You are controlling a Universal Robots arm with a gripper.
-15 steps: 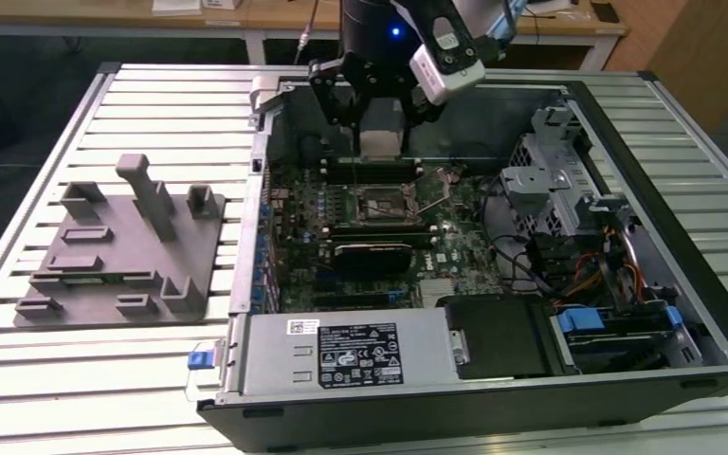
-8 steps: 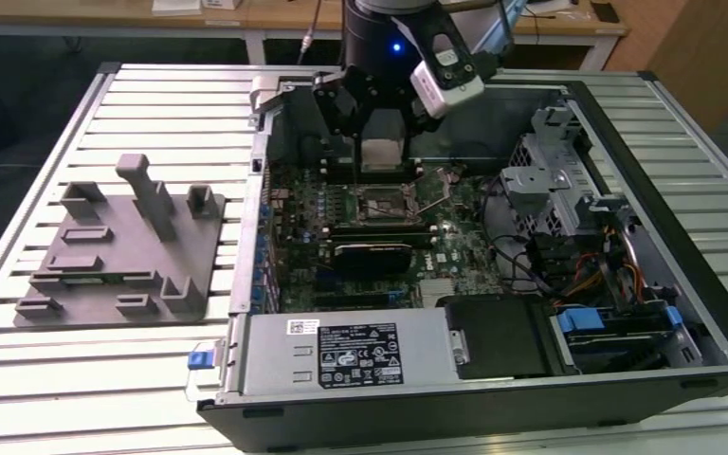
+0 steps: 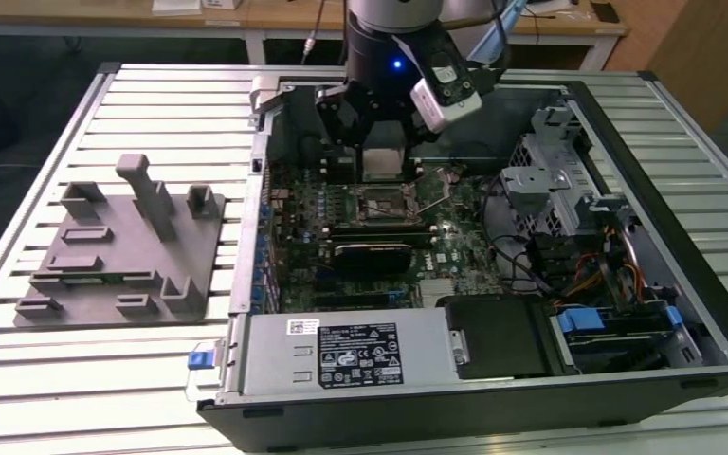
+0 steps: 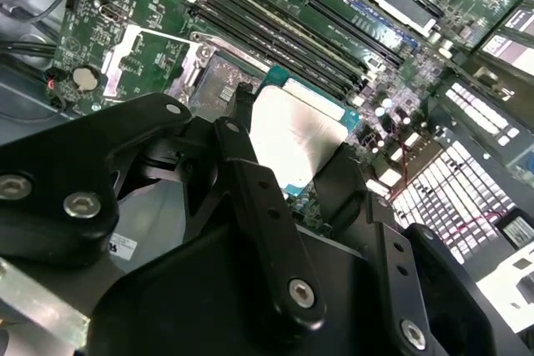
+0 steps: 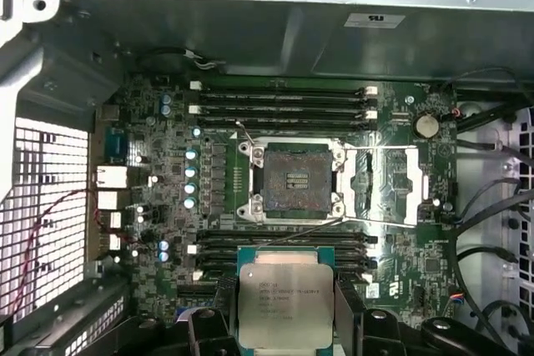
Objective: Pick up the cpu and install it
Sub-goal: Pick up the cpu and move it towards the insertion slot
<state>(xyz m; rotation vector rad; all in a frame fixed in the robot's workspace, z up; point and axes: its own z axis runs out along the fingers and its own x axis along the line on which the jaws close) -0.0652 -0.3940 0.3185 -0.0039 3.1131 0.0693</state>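
Jaws closed on the cpu [image 5: 285, 306]: my gripper [image 5: 285, 289] pinches it by two opposite edges, its silvery top plate facing the camera in the first wrist view. I hold it flat above the motherboard [image 5: 167, 206], near the bare socket [image 5: 296, 181] but not in it, over the memory slots [image 5: 284, 243] just beside that socket. The load plate [image 5: 384, 185] lies swung open beside the socket.

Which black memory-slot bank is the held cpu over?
The black slot bank partly hidden under the silvery square cpu; the other bank lies across the open square socket, by the grey chassis wall.
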